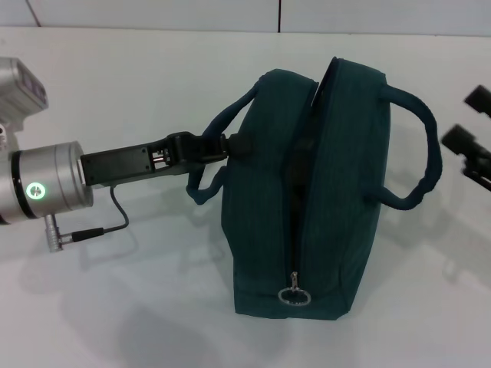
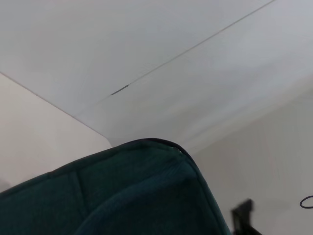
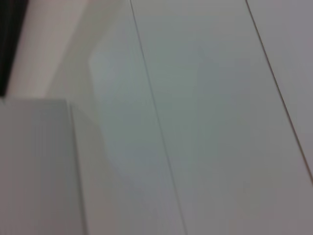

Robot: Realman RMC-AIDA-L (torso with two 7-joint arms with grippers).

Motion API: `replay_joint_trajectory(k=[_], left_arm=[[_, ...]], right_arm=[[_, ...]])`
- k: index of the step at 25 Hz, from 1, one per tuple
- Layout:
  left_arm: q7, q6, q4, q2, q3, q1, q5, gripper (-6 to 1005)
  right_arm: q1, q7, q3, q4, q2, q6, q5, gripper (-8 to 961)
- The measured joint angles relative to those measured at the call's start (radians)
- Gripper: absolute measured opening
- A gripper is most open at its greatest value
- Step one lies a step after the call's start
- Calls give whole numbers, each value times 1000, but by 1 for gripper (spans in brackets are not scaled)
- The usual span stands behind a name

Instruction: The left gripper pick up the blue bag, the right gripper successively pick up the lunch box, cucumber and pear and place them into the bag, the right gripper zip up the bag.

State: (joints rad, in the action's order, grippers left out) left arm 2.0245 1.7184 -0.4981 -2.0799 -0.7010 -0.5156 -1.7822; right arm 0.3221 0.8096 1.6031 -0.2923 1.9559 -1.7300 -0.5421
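Observation:
The blue bag (image 1: 307, 192) lies in the middle of the white table, its top seam facing up. The seam gapes open, with the metal ring zipper pull (image 1: 294, 296) at the near end. My left gripper (image 1: 232, 146) reaches in from the left and is shut on the bag's left side (image 1: 207, 180). The bag's fabric also fills the lower part of the left wrist view (image 2: 137, 196). My right gripper (image 1: 469, 119) is at the right edge, apart from the right handle (image 1: 426, 165), open and empty. The lunch box, cucumber and pear are out of view.
The white table (image 1: 115, 307) runs to a wall at the back. A black cable (image 1: 107, 222) hangs from the left wrist. The right wrist view shows only white panels (image 3: 195, 122).

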Motion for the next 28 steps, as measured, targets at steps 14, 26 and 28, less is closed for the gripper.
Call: replay_joint_trajectory(k=[14, 26, 28], left_arm=[[-29, -28, 1, -2, 2, -3, 13, 72], [-39, -28, 13, -5, 3, 3, 24, 74], [-39, -28, 18, -5, 3, 4, 24, 74]], right_arm=[[149, 295, 8, 22, -30, -317, -443, 768], [185, 449, 9, 32, 1, -37, -715, 767], [191, 452, 9, 32, 10, 1, -721, 767]])
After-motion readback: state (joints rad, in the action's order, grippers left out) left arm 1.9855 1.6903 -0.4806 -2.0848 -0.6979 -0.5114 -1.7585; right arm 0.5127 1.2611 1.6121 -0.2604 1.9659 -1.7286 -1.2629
